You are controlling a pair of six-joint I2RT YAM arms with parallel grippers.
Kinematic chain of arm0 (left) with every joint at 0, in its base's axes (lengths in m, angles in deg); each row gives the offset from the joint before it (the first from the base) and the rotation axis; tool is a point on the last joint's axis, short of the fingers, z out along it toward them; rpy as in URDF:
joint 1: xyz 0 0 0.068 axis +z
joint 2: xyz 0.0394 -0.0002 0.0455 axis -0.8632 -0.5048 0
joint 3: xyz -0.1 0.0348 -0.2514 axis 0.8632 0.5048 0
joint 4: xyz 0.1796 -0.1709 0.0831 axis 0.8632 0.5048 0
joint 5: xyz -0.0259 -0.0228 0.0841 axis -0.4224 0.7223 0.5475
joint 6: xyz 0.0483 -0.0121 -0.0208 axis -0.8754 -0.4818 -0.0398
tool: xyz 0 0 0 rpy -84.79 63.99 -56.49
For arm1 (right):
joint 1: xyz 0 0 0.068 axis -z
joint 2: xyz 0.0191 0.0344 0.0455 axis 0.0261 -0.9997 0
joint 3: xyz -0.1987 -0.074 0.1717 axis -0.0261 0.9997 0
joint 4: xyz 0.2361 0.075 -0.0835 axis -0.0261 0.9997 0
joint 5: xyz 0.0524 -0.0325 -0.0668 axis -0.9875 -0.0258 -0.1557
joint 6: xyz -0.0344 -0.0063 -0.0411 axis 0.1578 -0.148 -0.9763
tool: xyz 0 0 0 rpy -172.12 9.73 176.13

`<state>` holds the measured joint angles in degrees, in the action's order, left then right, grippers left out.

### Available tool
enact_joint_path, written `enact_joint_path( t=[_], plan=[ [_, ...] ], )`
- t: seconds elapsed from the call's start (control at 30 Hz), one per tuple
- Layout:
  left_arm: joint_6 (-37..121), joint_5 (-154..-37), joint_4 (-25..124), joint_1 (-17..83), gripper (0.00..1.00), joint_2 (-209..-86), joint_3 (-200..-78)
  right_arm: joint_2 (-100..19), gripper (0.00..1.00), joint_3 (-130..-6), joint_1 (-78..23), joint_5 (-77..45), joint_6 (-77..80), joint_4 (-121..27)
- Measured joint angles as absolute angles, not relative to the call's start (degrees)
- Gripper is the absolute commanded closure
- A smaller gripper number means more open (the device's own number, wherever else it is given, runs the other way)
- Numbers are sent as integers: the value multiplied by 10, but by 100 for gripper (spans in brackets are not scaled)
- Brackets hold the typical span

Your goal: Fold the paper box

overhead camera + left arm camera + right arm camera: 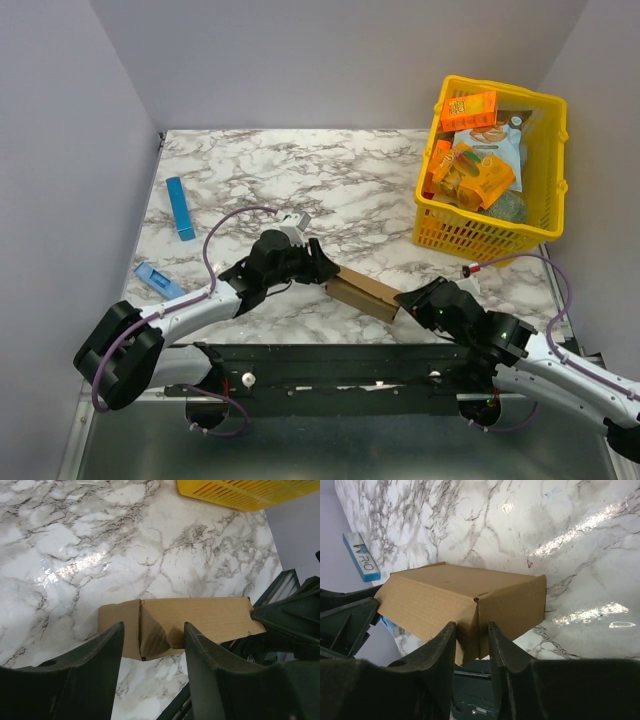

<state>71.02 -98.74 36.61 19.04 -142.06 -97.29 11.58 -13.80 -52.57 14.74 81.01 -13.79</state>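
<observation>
The paper box (pixel 362 291) is a small plain brown carton lying on the marble table near the front edge, between my two arms. My left gripper (pixel 325 270) is at its left end. In the left wrist view the box's folded end (pixel 150 630) lies just past the fingertips, bare marble shows between the fingers, and the gripper is open. My right gripper (pixel 405 301) is at the right end. There a corner of the carton (pixel 470 615) fills the narrow gap between the two fingers, which press on the cardboard.
A yellow basket (pixel 480 238) with orange snack packs stands at the back right. A slim blue bar (pixel 180 208) lies at the far left, with another blue item (pixel 158 280) nearer my left arm. A black rail (pixel 330 365) runs along the table's near edge.
</observation>
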Motion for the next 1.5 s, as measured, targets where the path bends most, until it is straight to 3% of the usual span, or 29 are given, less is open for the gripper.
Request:
enact_joint_path(
  t=[0.33,0.57,0.73,0.9,0.97,1.1,1.3,1.5],
  plan=[
    [717,-1001,342,187,70,-1427,-962,110,64,-135,-526,148,813,-139],
    [715,-999,341,187,70,-1427,-959,103,64,-135,-526,150,814,-139],
    [705,-989,350,187,38,-1423,-959,98,64,-135,-526,150,814,-141],
    [693,-959,382,189,26,-1405,-952,96,64,-135,-526,150,813,-144],
    [691,-955,388,189,27,-1396,-947,96,64,-135,-526,151,813,-146],
    [698,-959,372,191,44,-1397,-938,95,64,-135,-526,152,813,-146],
    [714,-989,327,193,56,-1408,-928,95,64,-135,-526,153,813,-146],
    [725,-1000,306,195,60,-1411,-917,95,64,-135,-526,153,813,-146]
  ],
)
